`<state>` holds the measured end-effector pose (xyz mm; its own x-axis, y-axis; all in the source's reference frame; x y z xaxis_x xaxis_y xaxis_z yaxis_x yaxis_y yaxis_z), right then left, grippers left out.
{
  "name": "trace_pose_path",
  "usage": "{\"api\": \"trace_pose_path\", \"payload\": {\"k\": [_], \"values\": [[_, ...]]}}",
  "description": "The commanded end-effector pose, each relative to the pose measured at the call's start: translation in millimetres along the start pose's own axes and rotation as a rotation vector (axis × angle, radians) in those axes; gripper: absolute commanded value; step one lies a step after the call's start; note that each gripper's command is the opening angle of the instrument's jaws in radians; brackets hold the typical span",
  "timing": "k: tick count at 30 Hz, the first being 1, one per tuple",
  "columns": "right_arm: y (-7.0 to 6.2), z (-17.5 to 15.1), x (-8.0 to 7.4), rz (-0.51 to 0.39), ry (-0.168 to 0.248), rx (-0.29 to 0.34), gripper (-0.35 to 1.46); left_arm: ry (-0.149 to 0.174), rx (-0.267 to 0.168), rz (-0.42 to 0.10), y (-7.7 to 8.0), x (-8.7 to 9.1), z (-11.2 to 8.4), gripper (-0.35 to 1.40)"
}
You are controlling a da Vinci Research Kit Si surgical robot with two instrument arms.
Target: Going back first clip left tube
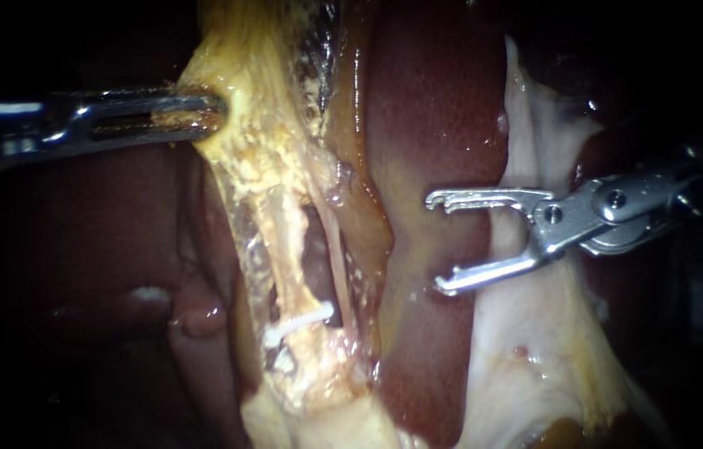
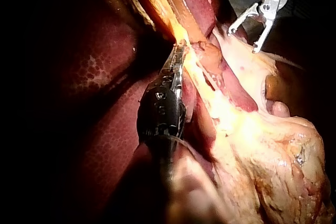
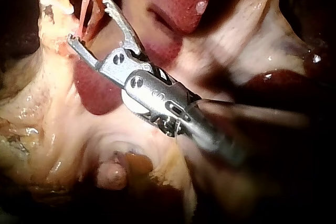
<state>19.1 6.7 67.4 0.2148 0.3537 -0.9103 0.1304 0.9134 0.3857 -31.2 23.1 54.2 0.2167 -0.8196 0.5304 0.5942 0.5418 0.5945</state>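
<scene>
The glossy liver [image 1: 435,125] is dark maroon; in the left wrist view it carries a fine, pale honeycomb mottling. The ragged strand of fatty tissue [image 1: 260,133], from twelve to six o'clock in the endoscope view, is mustard yellow flecked with cream. The thin left tube [image 1: 285,249] is cream, and the small bar-shaped clip [image 1: 302,320] across it is white. At four o'clock the thin sheet of membrane [image 1: 534,349] is pinkish white. The slender steel left instrument [image 1: 217,110] at ten o'clock and the right instrument [image 1: 435,243] at three are silver.
</scene>
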Motion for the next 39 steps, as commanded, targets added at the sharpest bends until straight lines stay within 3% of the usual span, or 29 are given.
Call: {"api": "trace_pose_path", "payload": {"k": [1, 7, 12, 19, 27, 39], "values": [[0.0, 0.1, 0.0, 0.000, -0.001, 0.000, 0.60, -0.001, -0.001, 0.001, 0.0, 0.1, 0.1, -0.35], [-0.1, 0.1, 0.0, 0.000, 0.005, -0.002, 0.60, -0.010, -0.008, 0.008, 0.8, 1.5, 1.8, -0.35], [-0.1, 0.4, 0.0, -0.007, 0.009, 0.002, 0.60, 0.007, -0.002, 0.019, 2.0, 2.9, 4.6, -0.35], [-0.1, 0.5, 0.1, -0.012, 0.008, 0.001, 0.60, 0.013, 0.009, 0.010, 2.3, 3.4, 7.1, -0.35], [-0.3, 0.7, 0.4, -0.018, 0.009, 0.004, 0.60, 0.019, 0.015, 0.009, 1.5, 3.4, 8.2, -0.35], [-0.3, 0.7, 0.4, -0.018, 0.012, 0.003, 0.60, 0.019, 0.016, 0.010, 1.5, 3.5, 8.0, -0.35]]}}
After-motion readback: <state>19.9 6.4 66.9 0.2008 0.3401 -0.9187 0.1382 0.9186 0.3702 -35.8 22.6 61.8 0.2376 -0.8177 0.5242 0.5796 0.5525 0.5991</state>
